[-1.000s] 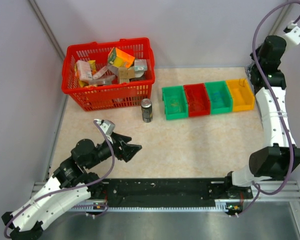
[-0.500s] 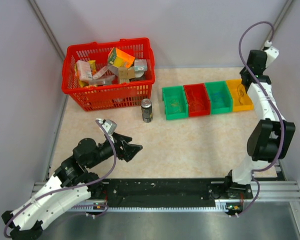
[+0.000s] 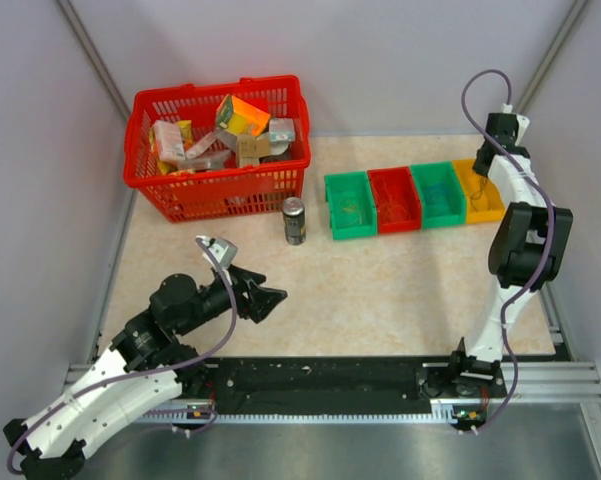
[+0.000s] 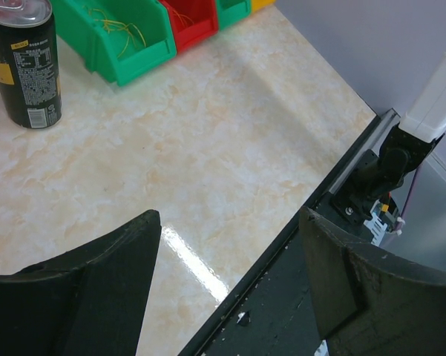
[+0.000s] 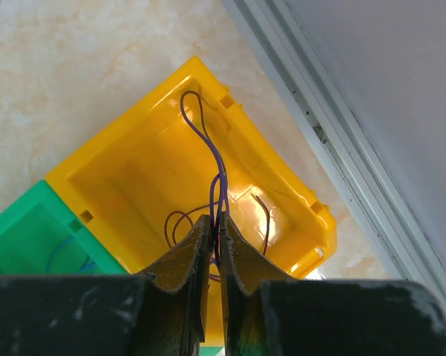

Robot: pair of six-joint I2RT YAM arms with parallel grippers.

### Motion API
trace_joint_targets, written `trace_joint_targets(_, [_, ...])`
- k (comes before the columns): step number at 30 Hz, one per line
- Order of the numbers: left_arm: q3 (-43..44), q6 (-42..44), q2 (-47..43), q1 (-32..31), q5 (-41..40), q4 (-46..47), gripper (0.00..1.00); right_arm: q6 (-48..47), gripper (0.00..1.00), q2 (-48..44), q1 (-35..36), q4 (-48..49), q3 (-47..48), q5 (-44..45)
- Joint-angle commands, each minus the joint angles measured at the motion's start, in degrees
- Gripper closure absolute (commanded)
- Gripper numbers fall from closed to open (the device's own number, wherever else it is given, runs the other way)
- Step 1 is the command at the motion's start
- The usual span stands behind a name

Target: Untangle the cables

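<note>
My right gripper [image 5: 216,226] is shut on a thin purple cable [image 5: 205,141] and hangs over the yellow bin [image 5: 119,159]. The cable loops up from the jaws and more purple loops lie on the bin floor. In the top view the right gripper [image 3: 483,163] is over the yellow bin [image 3: 483,201] at the far right. Thin yellow-orange wires [image 4: 120,28] lie in the green bin [image 4: 126,46], and a blue wire [image 5: 63,252] shows in the teal bin [image 5: 30,237]. My left gripper [image 3: 270,297] is open and empty, high over the table near the front edge [image 4: 230,245].
A row of green [image 3: 349,207], red [image 3: 394,200], teal [image 3: 438,194] and yellow bins stands at the back right. A dark can [image 3: 294,220] stands left of them. A red basket [image 3: 218,185] full of boxes is at the back left. A black rail [image 3: 330,385] runs along the front.
My right arm has swung in from the far right wall and come down over the yellow bin. My left gripper has barely shifted.
</note>
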Motion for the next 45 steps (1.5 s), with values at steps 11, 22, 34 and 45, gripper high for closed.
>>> trace_joint_targets(11, [1.5, 0.2, 3.1, 0.1, -0.2, 1.4, 0.21, 4.7, 0.36, -2.1, 0.6, -14.2, 8.4, -2.5])
trace_joint_targets(22, [4.5, -2.8, 11.6, 0.1, 1.6, 4.4, 0.21, 6.0, 0.25, -30.2, 16.9, -8.6, -17.8, -1.7])
trace_joint_targets(34, [5.4, -9.2, 19.2, 0.1, -3.1, 18.2, 0.21, 11.1, 0.24, -68.3, 38.4, 2.6, -57.3, -7.1])
trace_joint_targets(45, [-1.4, -10.4, 10.4, 0.1, -2.6, 44.1, 0.09, 11.8, 0.01, -108.5, 38.5, -0.5, -60.7, -3.5])
